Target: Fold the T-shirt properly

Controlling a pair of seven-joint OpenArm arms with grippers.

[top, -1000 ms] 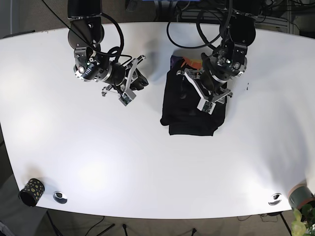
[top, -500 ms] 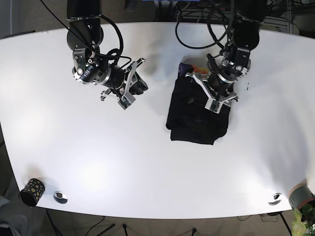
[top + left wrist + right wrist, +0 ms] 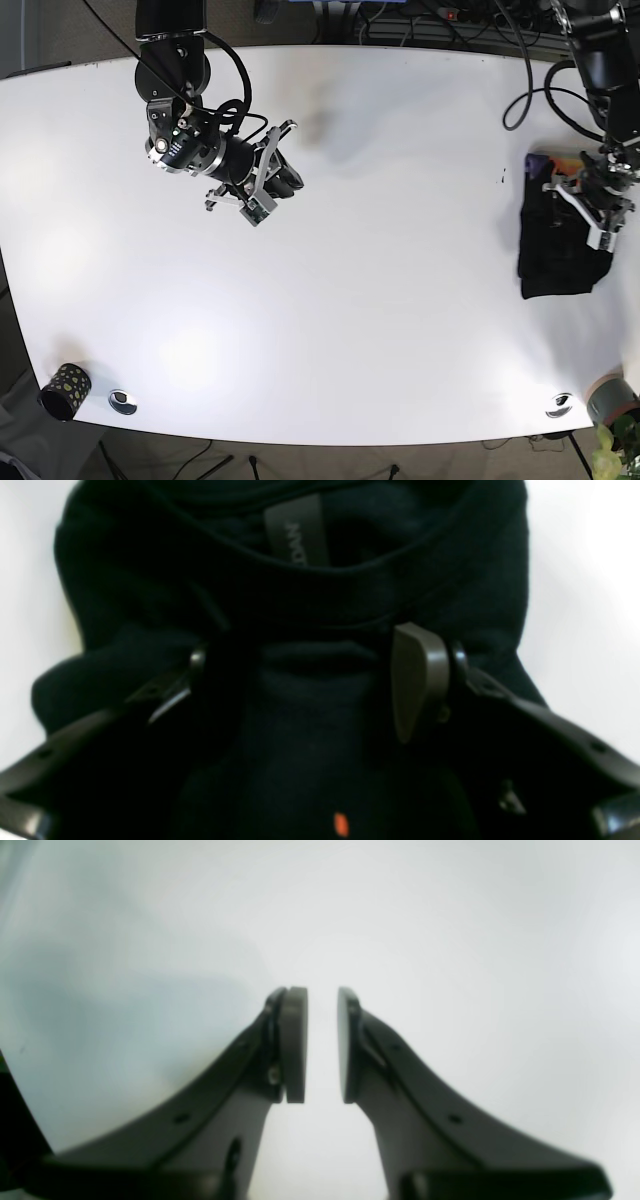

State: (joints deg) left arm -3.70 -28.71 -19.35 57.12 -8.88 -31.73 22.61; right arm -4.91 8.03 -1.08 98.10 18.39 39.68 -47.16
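The black T-shirt (image 3: 555, 255) lies folded in a compact bundle near the table's right edge. In the left wrist view its collar and label (image 3: 299, 530) face the camera. My left gripper (image 3: 603, 212) rests on the bundle's upper right part. Its fingers (image 3: 417, 680) stand wide apart, open, with bunched black cloth (image 3: 310, 705) between them. My right gripper (image 3: 262, 195) hovers over bare table at the upper left, far from the shirt. The right gripper (image 3: 321, 995) pads are nearly together with only a narrow gap and hold nothing.
A black dotted cup (image 3: 64, 390) and a metal disc (image 3: 122, 401) sit at the front left corner. Another disc (image 3: 558, 405) and a grey pot with a plant (image 3: 612, 402) are at the front right. The table's right edge (image 3: 632, 300) runs close beside the shirt.
The left arm has swung from the table's upper middle to the far right, dragging the folded shirt with it. The right arm has barely shifted.
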